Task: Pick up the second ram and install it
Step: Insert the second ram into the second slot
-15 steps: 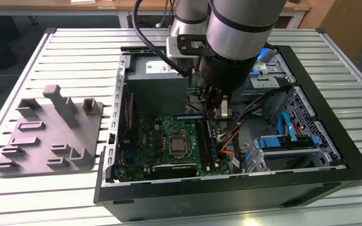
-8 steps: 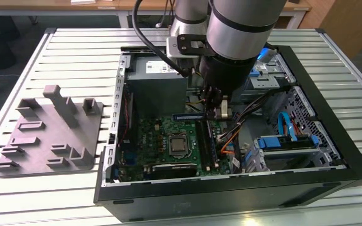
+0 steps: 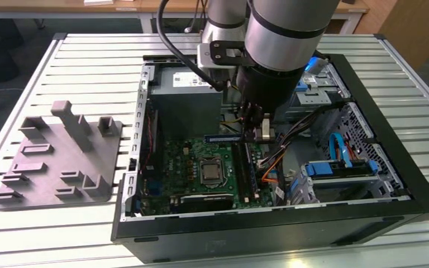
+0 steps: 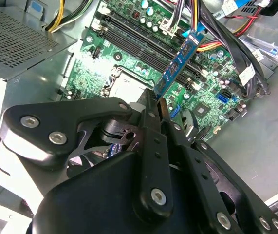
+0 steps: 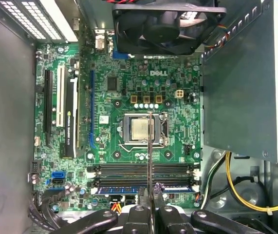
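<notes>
My gripper (image 3: 263,132) is inside the open computer case (image 3: 393,167), shut on one end of the second ram (image 3: 223,137), a thin bluish stick. In the second wrist view the black fingers (image 4: 151,126) clamp the ram (image 4: 180,61), which juts out over the green board (image 4: 95,73). In the first wrist view the ram (image 5: 150,156) is edge-on, a thin line crossing the long black slots (image 5: 124,170) and reaching the processor socket (image 5: 141,129); the gripper (image 5: 150,212) sits at its near end. The ram hangs above the board, crosswise to the slots. Another bluish stick (image 5: 124,188) sits in one slot.
A grey power supply box (image 3: 188,100) stands right beside the gripper. Bundled cables (image 3: 274,162) and a drive cage with blue clips (image 3: 341,167) are at the exterior view's right. A black fan (image 5: 165,24) borders the board. A grey fixture (image 3: 65,156) lies on the slatted table.
</notes>
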Controlling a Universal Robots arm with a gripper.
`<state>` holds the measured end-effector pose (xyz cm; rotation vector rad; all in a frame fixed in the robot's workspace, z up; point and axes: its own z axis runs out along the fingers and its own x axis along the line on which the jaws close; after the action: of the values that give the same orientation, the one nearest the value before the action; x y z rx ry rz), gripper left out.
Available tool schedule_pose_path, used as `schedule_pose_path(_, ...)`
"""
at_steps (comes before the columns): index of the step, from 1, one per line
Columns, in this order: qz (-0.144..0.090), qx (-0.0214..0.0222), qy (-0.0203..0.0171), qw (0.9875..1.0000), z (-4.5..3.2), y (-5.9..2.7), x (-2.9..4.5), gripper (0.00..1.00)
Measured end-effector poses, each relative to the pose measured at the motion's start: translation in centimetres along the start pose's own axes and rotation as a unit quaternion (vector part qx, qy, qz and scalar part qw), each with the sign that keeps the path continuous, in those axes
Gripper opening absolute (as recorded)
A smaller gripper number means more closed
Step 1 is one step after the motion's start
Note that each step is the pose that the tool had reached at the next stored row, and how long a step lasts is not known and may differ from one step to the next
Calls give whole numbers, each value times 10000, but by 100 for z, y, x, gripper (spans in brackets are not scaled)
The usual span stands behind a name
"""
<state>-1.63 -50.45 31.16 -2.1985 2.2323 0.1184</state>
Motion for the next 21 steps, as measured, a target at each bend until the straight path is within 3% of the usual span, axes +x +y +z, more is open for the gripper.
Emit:
schedule_pose_path(7, 473, 27, -23, 9989, 2, 0, 0, 14)
schedule_pose_path(21, 1176, 67, -58, 9930, 13, -1, 1, 14)
